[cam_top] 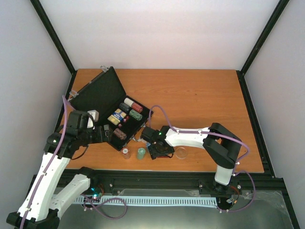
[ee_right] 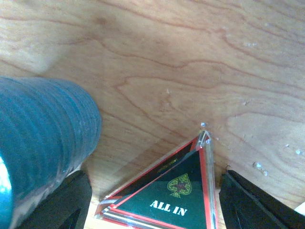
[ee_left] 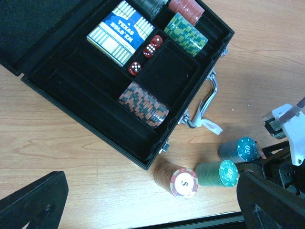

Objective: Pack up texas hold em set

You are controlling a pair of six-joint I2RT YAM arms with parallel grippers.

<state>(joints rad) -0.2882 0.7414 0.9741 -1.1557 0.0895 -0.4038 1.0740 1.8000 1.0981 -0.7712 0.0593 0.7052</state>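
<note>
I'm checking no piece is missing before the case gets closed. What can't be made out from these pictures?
Teal chip stack: right wrist view, blurred and cut by the left edge; count unreadable.
ALL IN triangle: right wrist view, lower part cut by the bottom edge.
Case: left wrist view, far stacks cut by the top edge; top view too small to count them.
Clear disc: top view only, too small to show any marking.

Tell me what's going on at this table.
Packing is half done: the open case holds cards, dice and some chips. The right gripper straddles the triangular "ALL IN" marker, jaws open, beside a teal chip stack. A green stack, a red stack and a clear disc lie outside. The left gripper hovers open by the case, holding nothing.
</note>
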